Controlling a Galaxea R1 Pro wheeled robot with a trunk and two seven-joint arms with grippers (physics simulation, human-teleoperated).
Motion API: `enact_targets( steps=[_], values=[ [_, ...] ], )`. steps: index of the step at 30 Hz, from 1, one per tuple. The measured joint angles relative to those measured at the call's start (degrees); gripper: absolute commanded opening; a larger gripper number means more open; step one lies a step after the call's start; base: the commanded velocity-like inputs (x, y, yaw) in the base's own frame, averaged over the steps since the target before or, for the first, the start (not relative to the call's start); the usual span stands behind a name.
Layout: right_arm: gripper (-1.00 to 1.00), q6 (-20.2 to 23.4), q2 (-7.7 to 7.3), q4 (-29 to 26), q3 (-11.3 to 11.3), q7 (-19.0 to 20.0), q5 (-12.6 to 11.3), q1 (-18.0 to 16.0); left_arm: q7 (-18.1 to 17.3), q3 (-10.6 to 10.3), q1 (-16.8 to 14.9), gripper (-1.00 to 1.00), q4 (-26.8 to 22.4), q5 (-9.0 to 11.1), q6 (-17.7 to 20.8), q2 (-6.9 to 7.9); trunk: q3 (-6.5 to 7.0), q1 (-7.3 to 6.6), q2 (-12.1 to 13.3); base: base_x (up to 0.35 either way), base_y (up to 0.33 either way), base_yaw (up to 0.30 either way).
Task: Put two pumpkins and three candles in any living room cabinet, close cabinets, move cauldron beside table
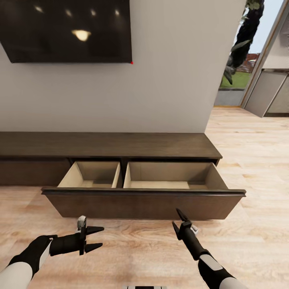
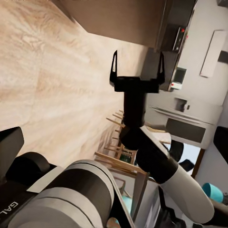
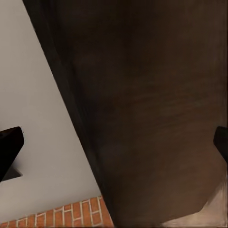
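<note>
The long dark-brown cabinet (image 1: 112, 144) stands against the white wall. Its wide drawer (image 1: 144, 204) is pulled out, and both pale compartments inside hold nothing. My left gripper (image 1: 98, 237) hovers low over the floor in front of the drawer's left part, open and empty. My right gripper (image 1: 177, 220) is open and empty too, its tips close to the drawer front on the right; the left wrist view catches it (image 2: 137, 69) with fingers spread. Dark cabinet wood (image 3: 152, 104) sits close ahead in the right wrist view. The pumpkins, candles, cauldron and table are out of view.
A black TV (image 1: 66, 30) hangs on the wall above the cabinet. Light wood floor (image 1: 257, 168) runs right toward a glass opening (image 1: 237, 80). Grey kitchen units (image 2: 185, 118) and wooden chairs (image 2: 118, 142) appear in the left wrist view.
</note>
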Motion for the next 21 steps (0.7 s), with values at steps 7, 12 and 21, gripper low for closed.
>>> enact_targets(
  steps=[7,12,21],
  values=[
    [1.00,11.19,-4.55,0.22,-0.03,-0.70,0.30,6.10,0.39,-5.71,0.00,1.00,0.23,-1.74,0.06,0.27,1.55,-0.18,0.09,0.000,0.000,0.000],
    [1.00,13.20,-7.93,1.22,0.09,-1.15,0.20,9.83,1.32,-8.23,0.00,1.00,0.31,-2.79,0.11,0.42,2.66,-0.31,0.16,-0.004,0.000,0.000],
    [1.00,13.24,-8.62,3.84,-0.36,-0.80,-0.24,11.05,3.81,-8.56,-0.08,1.00,0.33,-2.89,0.18,0.33,4.65,-0.54,0.28,-0.100,0.013,0.000]
  ],
)
